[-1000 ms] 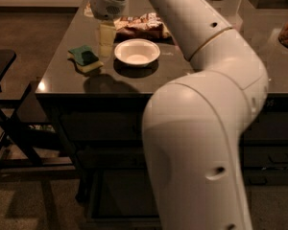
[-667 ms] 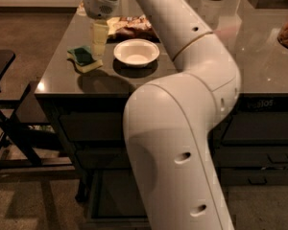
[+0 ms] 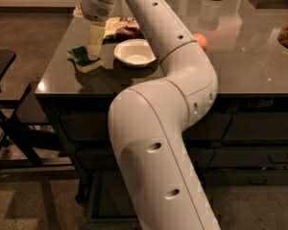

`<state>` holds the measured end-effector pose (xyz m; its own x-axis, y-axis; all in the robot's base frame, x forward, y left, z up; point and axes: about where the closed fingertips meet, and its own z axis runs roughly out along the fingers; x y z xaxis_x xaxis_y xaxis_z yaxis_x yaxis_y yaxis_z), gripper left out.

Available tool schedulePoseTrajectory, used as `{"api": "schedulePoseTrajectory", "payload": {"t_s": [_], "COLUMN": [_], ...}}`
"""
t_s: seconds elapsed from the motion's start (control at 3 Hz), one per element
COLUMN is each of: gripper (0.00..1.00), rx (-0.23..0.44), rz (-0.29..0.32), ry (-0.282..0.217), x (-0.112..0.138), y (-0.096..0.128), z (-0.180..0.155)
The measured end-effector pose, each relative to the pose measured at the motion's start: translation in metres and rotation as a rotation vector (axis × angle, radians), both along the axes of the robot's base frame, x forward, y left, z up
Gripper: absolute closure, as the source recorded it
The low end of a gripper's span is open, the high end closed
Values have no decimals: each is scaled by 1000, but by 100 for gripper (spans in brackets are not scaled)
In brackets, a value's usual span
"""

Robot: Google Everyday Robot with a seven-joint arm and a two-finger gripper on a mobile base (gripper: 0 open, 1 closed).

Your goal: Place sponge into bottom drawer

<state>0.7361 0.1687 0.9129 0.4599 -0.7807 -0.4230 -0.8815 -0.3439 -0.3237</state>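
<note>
Since the gripper (it's open) hangs just above the sponge, sitting at the white bowl's 9 o'clock, I'd come straight down and centre on it before squeezing.

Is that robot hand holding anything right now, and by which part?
No, nothing: the gripper sits over the sponge's right end, and the sponge rests on the table.
</note>
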Motion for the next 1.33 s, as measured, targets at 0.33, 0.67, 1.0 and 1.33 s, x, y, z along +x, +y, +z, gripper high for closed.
{"api": "schedulePoseTrajectory", "payload": {"t_s": [0.33,0.67,1.0,1.33], "gripper": [0,0,0,0], "rx": [8,16,19,19], "rz": [-1,-3,-7,-10], "ry": [16,36,63,88], "x": [5,9,12,14], "y": [9,15,19,21], "z": [-10,-20,-35,-49]}}
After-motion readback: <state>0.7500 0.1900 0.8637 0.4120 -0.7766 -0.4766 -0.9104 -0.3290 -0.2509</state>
